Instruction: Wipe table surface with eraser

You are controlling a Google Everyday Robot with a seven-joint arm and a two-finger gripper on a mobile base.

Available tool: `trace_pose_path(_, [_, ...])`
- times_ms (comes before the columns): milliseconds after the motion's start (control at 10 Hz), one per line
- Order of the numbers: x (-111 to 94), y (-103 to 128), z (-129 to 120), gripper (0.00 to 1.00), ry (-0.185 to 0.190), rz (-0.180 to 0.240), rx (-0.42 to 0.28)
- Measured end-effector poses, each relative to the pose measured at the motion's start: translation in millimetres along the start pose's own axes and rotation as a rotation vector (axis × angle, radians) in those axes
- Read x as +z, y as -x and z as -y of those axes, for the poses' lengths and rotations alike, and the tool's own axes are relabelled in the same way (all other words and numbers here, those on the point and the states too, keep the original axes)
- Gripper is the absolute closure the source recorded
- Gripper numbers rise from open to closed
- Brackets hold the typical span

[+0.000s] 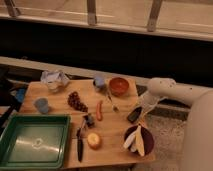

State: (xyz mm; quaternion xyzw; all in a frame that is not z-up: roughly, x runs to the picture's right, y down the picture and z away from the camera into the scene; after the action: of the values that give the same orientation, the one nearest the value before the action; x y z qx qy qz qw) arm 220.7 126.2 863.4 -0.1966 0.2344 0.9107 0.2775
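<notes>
We see the white arm's gripper (139,109) at the right edge of the light tan wooden table surface (115,131), clamped on the small dark oblong eraser (134,115), which rests tilted on the wood. Bare planks lie left of it toward the red pepper (99,110). We count one reddish bowl (119,86), one green plastic tray (34,141), and two blue cups (42,105).

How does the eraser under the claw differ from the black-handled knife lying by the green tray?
The eraser is a short dark block; the knife is long and thin. The eraser sits near the right edge of the table surface, at the claw; the knife lies alone beside the green tray. The eraser lies diagonally; the knife runs nearly straight toward the front edge. Both are dark and rest on the tabletop.
</notes>
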Motion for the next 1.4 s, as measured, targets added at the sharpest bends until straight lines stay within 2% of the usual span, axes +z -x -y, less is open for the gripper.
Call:
trace_pose_path(100, [5,10,-7,1.00,0.007,-0.001,0.010])
trace_pose_path(300, [14,16,-15,1.00,0.030,-0.016,0.013])
trace_pose_path(600, [25,-3,-33,1.00,0.082,-0.067,-0.026])
trace_pose_path(800, [30,-29,-32,1.00,0.101,-0.106,-0.059])
trace_pose_path(900, [30,-41,-29,1.00,0.099,-0.116,-0.074])
trace_pose_path(1100, [23,-47,-16,1.00,0.069,-0.097,-0.068])
trace_pose_path(1200, [18,-41,-8,1.00,0.056,-0.081,-0.056])
trace_pose_path(1400, [6,-10,8,1.00,0.034,-0.039,-0.014])
